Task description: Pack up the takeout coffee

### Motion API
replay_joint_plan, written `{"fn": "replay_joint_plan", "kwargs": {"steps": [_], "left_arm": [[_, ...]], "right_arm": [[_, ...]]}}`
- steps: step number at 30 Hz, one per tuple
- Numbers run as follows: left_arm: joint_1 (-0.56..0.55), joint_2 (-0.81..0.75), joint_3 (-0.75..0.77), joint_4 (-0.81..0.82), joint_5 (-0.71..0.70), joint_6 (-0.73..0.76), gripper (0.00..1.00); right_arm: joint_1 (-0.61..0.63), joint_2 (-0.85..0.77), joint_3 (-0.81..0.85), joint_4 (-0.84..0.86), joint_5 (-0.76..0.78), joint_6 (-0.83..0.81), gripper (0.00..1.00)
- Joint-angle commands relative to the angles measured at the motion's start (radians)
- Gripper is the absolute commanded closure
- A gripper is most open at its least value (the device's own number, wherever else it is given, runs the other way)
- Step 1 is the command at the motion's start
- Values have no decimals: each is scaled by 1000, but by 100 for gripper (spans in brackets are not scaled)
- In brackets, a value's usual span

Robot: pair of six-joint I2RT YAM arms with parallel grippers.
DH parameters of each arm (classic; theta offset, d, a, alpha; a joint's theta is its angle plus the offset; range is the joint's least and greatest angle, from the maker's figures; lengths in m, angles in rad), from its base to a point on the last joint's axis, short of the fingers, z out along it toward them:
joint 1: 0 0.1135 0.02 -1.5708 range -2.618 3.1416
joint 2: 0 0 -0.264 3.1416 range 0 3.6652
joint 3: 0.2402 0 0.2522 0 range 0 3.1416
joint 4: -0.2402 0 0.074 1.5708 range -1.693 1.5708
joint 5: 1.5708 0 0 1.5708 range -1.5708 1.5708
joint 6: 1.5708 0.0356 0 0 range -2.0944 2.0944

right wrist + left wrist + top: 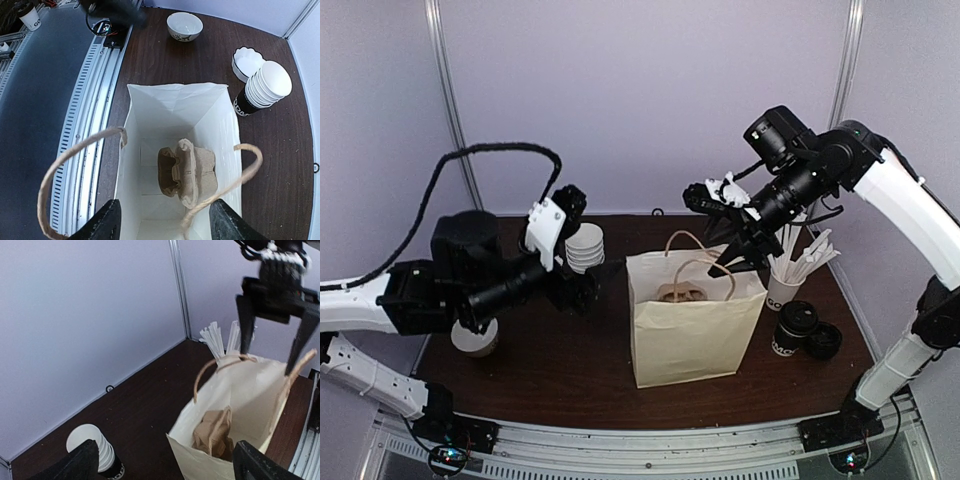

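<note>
Right gripper point(165, 225) tips spread, empty, hanging over paper bag point(692, 330) mouth; cardboard carrier point(186, 167) inside. Takeout coffee point(790, 330) upright on table point(570, 370), just right of bag; right arm nearer. Left gripper point(165, 460) spread wide, empty, left of bag.

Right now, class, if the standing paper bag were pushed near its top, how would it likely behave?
The paper bag stands tall on thin, creased walls, so it would probably flex or tip rather than slide. Only a cardboard cup carrier lies inside, so it is likely light and easily shifted.
</note>
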Motion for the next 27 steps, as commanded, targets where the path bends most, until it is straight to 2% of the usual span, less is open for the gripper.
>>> {"fn": "replay_joint_plan", "kwargs": {"steps": [1, 4, 7, 11, 18, 24, 27], "left_arm": [[177, 107, 299, -365, 259, -2, 2], [246, 243, 473, -509, 463, 73, 3], [265, 401, 654, -640, 567, 142, 2], [277, 580, 808, -713, 623, 174, 3], [284, 695, 930, -757, 627, 222, 5], [306, 767, 1021, -777, 701, 254, 16], [324, 815, 1077, -791, 780, 265, 29]], "right_arm": [[49, -65, -70, 1, 65, -6, 36], [81, -118, -131, 15, 71, -4, 36], [100, -150, -183, 26, 65, 4, 36], [125, -164, -227, 18, 71, 3, 39], [157, -220, -285, -8, 84, -21, 41], [191, -232, -308, -57, 86, -42, 42], [194, -228, -306, -65, 89, -45, 42]]}}
